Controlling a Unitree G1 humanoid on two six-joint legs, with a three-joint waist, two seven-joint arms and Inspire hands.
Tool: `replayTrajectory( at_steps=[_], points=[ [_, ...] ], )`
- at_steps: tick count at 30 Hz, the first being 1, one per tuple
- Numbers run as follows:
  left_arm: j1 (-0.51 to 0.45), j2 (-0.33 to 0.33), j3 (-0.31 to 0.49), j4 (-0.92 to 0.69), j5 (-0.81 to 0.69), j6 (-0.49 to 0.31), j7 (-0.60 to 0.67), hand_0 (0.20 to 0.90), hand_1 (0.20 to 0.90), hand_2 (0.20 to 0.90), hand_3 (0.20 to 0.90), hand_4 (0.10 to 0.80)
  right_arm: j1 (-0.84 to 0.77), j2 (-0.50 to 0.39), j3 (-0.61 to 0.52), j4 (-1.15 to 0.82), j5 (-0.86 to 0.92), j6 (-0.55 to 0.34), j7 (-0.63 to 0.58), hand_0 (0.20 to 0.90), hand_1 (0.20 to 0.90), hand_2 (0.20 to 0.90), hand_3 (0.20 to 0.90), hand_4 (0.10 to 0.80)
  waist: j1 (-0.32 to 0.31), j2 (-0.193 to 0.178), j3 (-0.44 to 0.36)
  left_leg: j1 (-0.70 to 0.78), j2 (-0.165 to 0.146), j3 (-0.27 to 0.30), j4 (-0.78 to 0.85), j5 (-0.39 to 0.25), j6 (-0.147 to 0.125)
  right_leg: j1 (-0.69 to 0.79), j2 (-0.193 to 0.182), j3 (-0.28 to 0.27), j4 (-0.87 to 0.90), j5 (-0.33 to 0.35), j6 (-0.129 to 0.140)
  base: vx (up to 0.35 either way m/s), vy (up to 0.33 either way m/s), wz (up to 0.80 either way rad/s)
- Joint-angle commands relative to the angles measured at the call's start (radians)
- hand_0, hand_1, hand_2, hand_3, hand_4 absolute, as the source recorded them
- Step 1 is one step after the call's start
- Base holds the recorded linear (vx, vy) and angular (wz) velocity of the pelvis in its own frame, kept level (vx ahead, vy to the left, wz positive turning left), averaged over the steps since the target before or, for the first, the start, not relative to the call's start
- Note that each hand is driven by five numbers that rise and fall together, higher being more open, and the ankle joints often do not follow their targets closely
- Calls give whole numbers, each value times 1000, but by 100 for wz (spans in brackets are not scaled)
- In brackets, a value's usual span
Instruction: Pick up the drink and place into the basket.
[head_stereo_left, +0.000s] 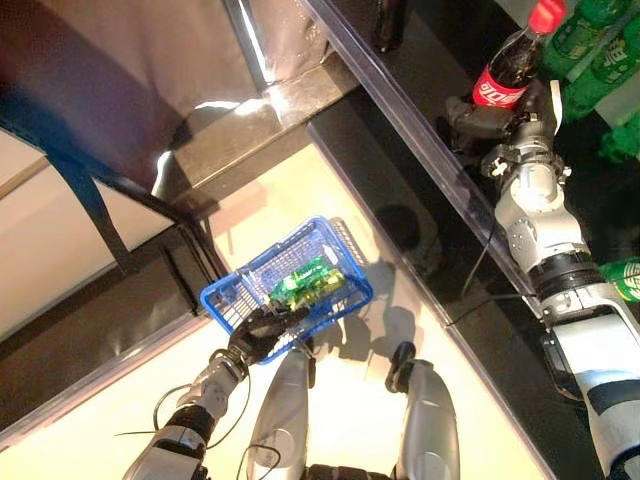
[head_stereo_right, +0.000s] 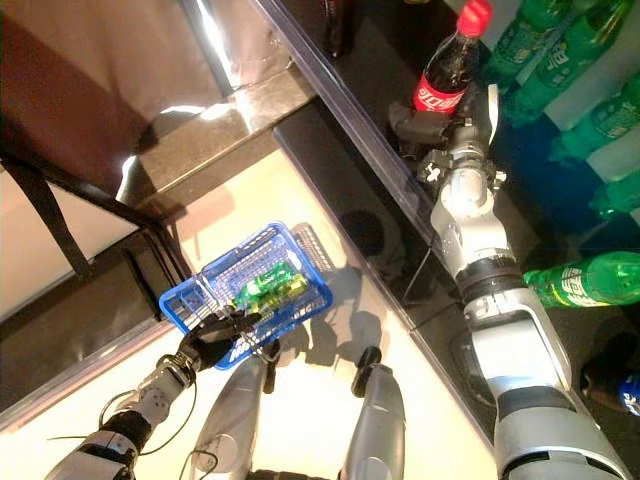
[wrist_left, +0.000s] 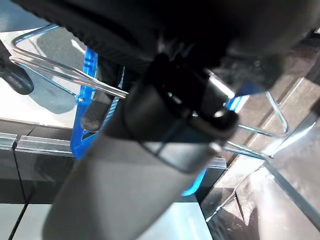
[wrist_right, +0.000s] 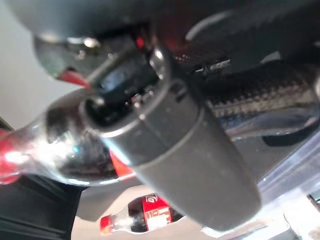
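Cola bottle (head_stereo_left: 512, 62), dark with a red cap and red label, stood at the shelf edge in the left eye view with the right hand (head_stereo_left: 497, 122) still open around its lower body, while the left hand (head_stereo_left: 262, 332) was closed on the handle of a blue wire basket (head_stereo_left: 227, 296) that held a green bottle (head_stereo_left: 308, 281) down by the floor. In the right eye view more green bottles (head_stereo_right: 560, 60) stood on the shelf just beside the cola, and another green bottle (head_stereo_right: 585, 279) lay near the right forearm. The left wrist view showed the basket's wire handle (wrist_left: 55, 65) passing under that hand's dark bulk, and the right wrist view showed the cola pressed against the thumb (wrist_right: 180, 160), a second cola bottle (wrist_right: 142, 214) beyond it.
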Motion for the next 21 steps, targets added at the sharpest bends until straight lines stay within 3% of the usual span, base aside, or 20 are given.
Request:
replayTrajectory(
  at_steps=[1,9,16,17,18,19,20,21],
  points=[
    [172,102,-91,-69,24,46,-60,300,300,300,200,100,-164,-109,14,-33,-43,-70,-24,900,900,900,900,800,50,-7,-18,-16,5,-58,1,8,30,61,-63,12,-109,110,74,0,0,0],
    [160,106,-96,-68,19,51,-55,300,300,300,200,100,-202,-101,34,-13,-23,-58,-32,900,900,900,900,800,57,-12,-17,-20,5,-60,-6,9,31,58,-62,6,-117,112,75,-1,-1,2],
    [161,109,-96,-71,19,48,-58,300,300,300,200,100,-203,-84,13,8,97,-64,3,900,900,900,900,800,63,-13,-14,-22,6,-61,-7,8,31,56,-66,0,-117,114,75,0,0,0],
    [159,108,-96,-72,18,49,-56,300,300,300,200,100,-203,-82,9,10,110,-63,8,858,858,858,851,751,64,-13,-14,-22,5,-61,-8,8,32,55,-66,0,-117,114,75,0,0,0],
    [159,108,-96,-74,20,50,-55,300,300,300,200,100,-199,-78,2,13,136,-63,20,775,775,775,755,655,64,-12,-14,-23,4,-61,-8,7,32,53,-67,-1,-115,114,76,0,0,0],
    [160,108,-99,-74,20,50,-56,300,300,300,200,100,-195,-75,-4,16,187,-70,34,573,573,573,518,418,66,-11,-14,-22,4,-61,-10,8,32,55,-68,-3,-117,115,76,0,0,0],
    [161,109,-100,-72,20,50,-59,300,300,300,200,100,-190,-68,-15,20,234,-76,51,300,300,300,200,100,66,-10,-14,-22,3,-60,-11,7,32,55,-69,-3,-117,114,76,0,0,0],
    [161,109,-101,-71,18,49,-60,300,300,300,200,100,-186,-62,-27,24,255,-81,63,300,300,300,200,100,66,-9,-15,-20,3,-60,-14,8,33,55,-69,-4,-118,115,77,14,11,4]
  ],
)
